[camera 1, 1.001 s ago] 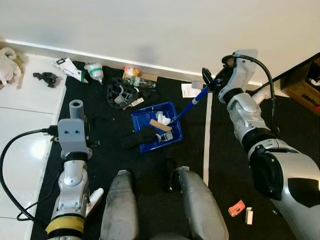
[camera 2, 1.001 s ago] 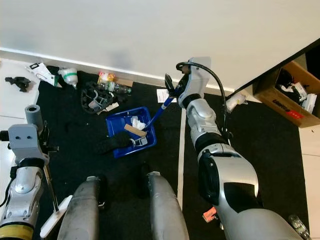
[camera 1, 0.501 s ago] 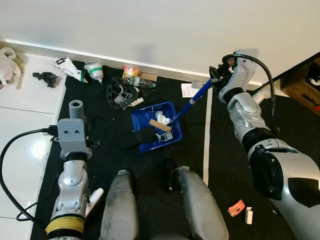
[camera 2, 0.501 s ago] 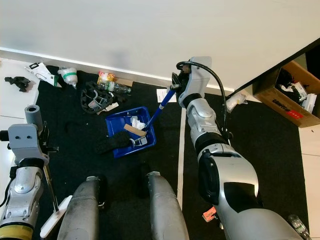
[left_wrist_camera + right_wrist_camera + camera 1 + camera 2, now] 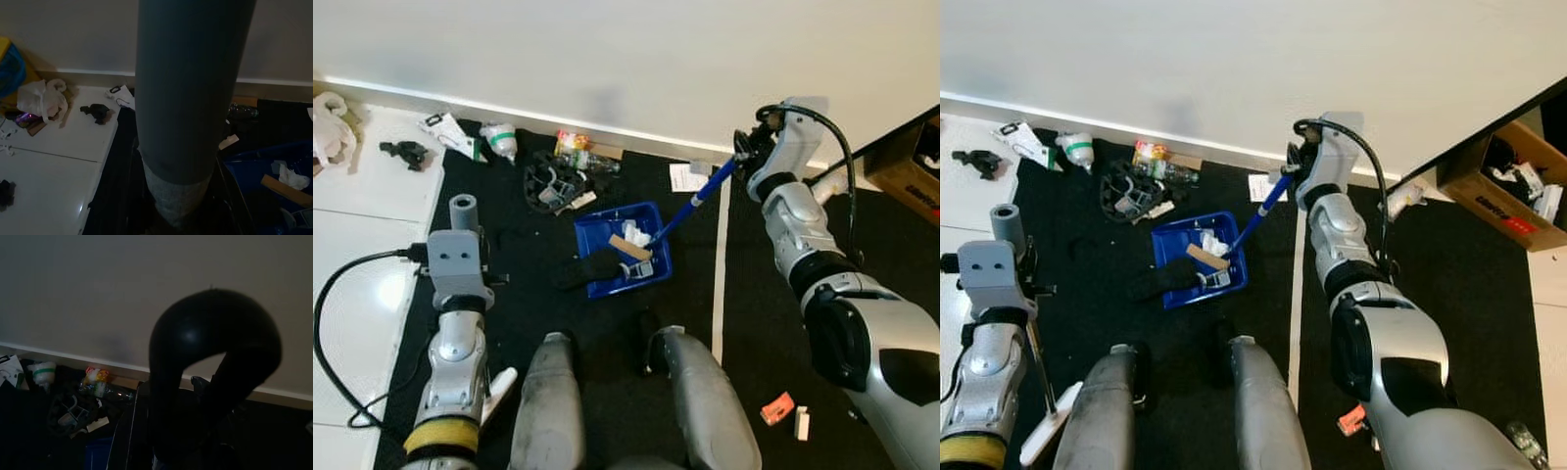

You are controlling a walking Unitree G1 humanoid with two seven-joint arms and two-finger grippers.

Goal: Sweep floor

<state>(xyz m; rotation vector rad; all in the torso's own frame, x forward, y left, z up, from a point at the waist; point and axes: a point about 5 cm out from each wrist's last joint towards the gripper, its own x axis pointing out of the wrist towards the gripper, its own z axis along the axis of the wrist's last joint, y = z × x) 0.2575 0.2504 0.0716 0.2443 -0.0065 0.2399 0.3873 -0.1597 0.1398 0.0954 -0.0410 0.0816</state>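
The right claw (image 5: pixel 742 157) is raised near the white wall, closed around the top end of a blue broom handle (image 5: pixel 695 199). The handle slopes down from the claw toward the robot's left and ends inside a blue dustpan (image 5: pixel 592 235) that lies on the black floor mat (image 5: pixel 607 323). In the pan lie white crumpled paper (image 5: pixel 635 235), a tan wooden block (image 5: pixel 628 247) and a small grey item. A black brush-like object (image 5: pixel 587 268) lies across the pan's left edge, its end reaching into the pan.

The left claw (image 5: pixel 462 220) is held low over the left part of the mat, gripping an upright grey pole (image 5: pixel 462 209). The left wrist view shows this pole (image 5: pixel 188 98) close up, dark above and lighter grey lower down; the fingers themselves cannot be made out there. A white pole end (image 5: pixel 1043 436) lies by the robot's left leg in the right eye view.

Along the wall lie a clear plastic bottle (image 5: pixel 582 160), a white container with a green band (image 5: pixel 499 137), a black wire frame (image 5: pixel 546 182) and a white paper slip (image 5: pixel 685 176). On the white tiles to the left sit a black clip (image 5: pixel 401 152) and a crumpled white bag (image 5: pixel 331 122).

The right eye view shows an open cardboard box (image 5: pixel 1503 191) with its contents. The right wrist view is dark; a curved black shape (image 5: pixel 215 362) covers its centre, with the bottle and container visible behind.
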